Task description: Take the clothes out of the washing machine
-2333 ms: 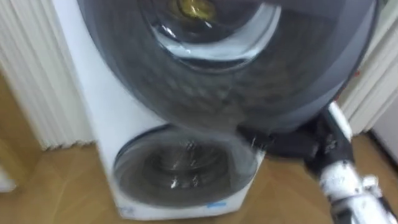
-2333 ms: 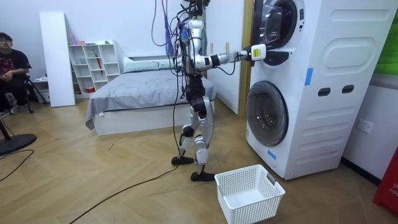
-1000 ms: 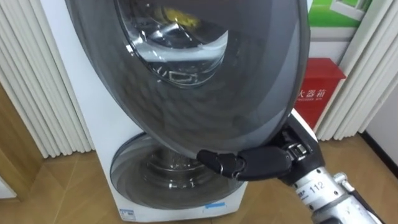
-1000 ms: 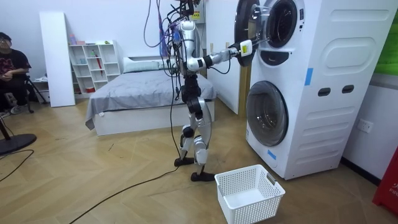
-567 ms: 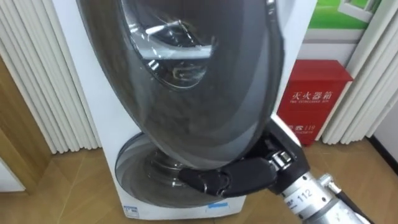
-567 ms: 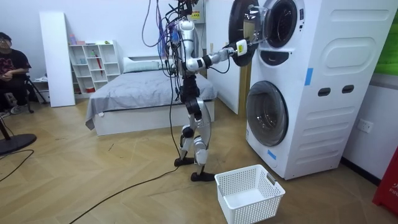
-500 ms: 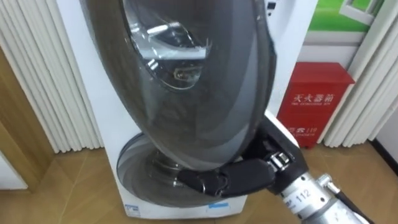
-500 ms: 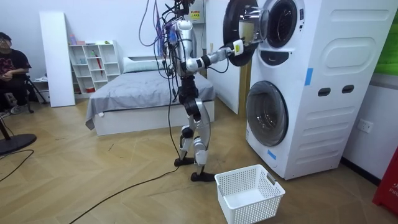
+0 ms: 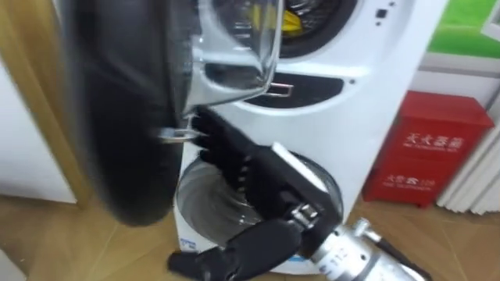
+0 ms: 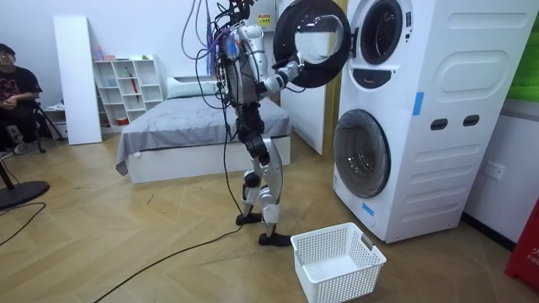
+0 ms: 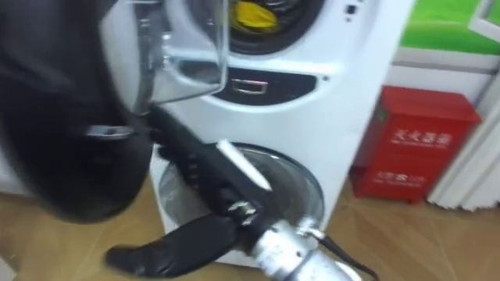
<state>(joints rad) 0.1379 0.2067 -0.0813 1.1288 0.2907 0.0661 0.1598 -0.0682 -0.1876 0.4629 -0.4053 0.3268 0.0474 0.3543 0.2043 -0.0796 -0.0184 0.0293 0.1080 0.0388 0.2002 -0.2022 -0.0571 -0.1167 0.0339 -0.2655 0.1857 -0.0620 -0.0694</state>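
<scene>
The upper washing machine (image 10: 421,50) has its round dark door (image 9: 125,117) swung wide to my left. Inside the open drum lies a yellow cloth (image 9: 293,19) (image 11: 254,14). My right hand (image 9: 234,168) (image 11: 195,168) is open, its straight black fingers (image 9: 223,152) resting against the door's inner side near the latch, the thumb hanging below. In the room view I stand before the stacked machines with that arm raised to the door (image 10: 312,42).
Under the drum is the lower machine's shut round door (image 9: 312,195). A red box (image 9: 437,152) stands right of the machines. A white laundry basket (image 10: 337,261) sits on the floor by my feet. A bed (image 10: 194,126) and a seated person (image 10: 13,93) lie behind.
The upper door has swung from nearly shut to wide open at my left, my right hand moving with it. The drum and yellow cloth have come into sight; the eye view shifted.
</scene>
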